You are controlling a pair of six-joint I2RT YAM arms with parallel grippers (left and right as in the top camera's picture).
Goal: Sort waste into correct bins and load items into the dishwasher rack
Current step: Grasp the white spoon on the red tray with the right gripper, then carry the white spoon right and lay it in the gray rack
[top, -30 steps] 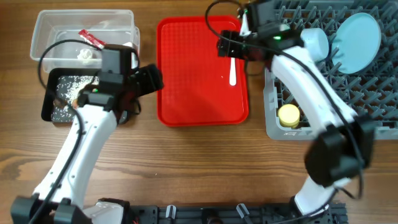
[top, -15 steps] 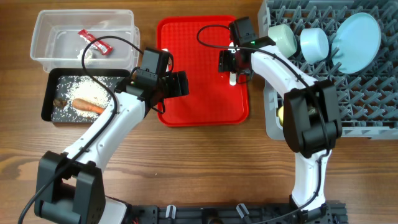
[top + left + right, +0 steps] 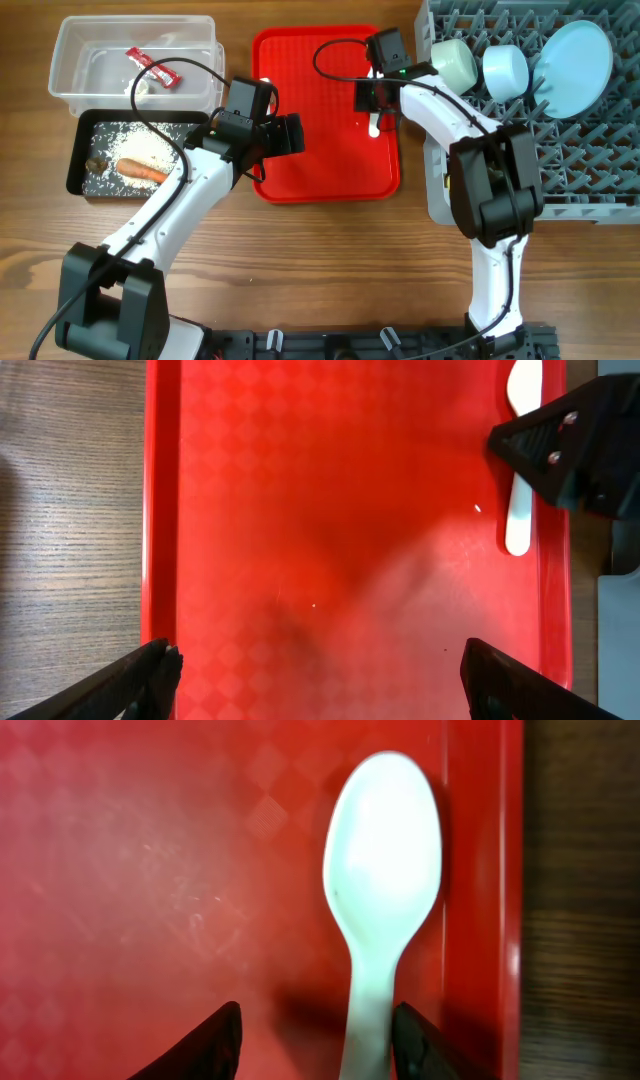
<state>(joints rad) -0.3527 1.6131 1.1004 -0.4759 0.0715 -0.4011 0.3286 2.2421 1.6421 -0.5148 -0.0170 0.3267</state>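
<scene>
The white plastic spoon (image 3: 385,860) lies along the right edge of the red tray (image 3: 320,160). My right gripper (image 3: 315,1045) is low over it and open. Its jaws sit astride the handle; the right finger (image 3: 415,1040) touches the handle, the left stands clear. In the overhead view the spoon (image 3: 373,126) shows below the right gripper (image 3: 375,100). My left gripper (image 3: 285,135) hovers wide open and empty over the tray's left part (image 3: 320,680). The rack (image 3: 440,205) holds the plate (image 3: 575,55), the pale-green bowl (image 3: 455,62) and the light-blue bowl (image 3: 505,68).
The clear tub (image 3: 100,50) at the back left holds the red wrapper (image 3: 150,65) and a white scrap (image 3: 140,88). The black tray (image 3: 80,150) in front of it holds the carrot (image 3: 140,170), rice (image 3: 150,145) and a brown lump (image 3: 97,165).
My left arm swung from over the black tray to the red tray's left side. My right gripper came down over the spoon and its jaws narrowed around the handle.
</scene>
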